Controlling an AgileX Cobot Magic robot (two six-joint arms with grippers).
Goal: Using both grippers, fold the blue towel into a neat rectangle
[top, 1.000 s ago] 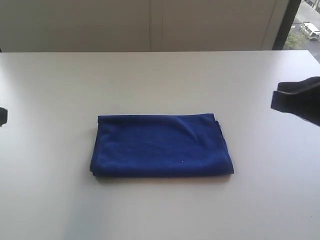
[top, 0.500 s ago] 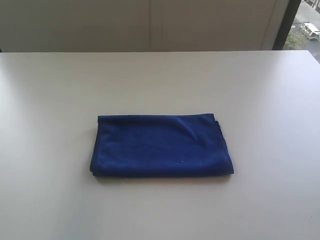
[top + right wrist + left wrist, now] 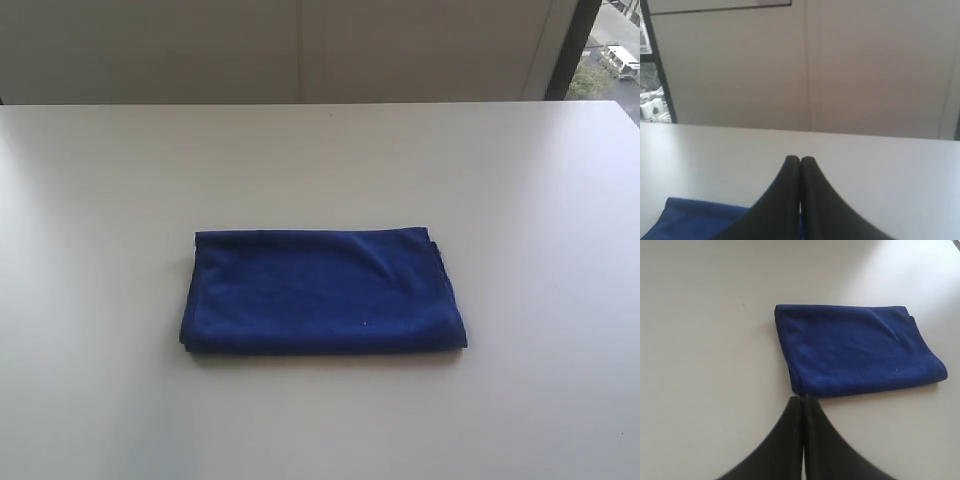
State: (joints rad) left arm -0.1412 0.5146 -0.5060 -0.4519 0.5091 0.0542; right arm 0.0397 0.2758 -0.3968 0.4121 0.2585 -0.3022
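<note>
Neatly folded, the blue towel (image 3: 322, 292) lies centre-frame; left tool (image 3: 801, 400) and right tool (image 3: 800, 160), both closed empty, should avoid brushing it.

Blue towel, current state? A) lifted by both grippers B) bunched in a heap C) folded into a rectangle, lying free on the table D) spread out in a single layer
C: the blue towel lies as a layered rectangle on the table, while the left gripper and right gripper are shut on nothing.
</note>
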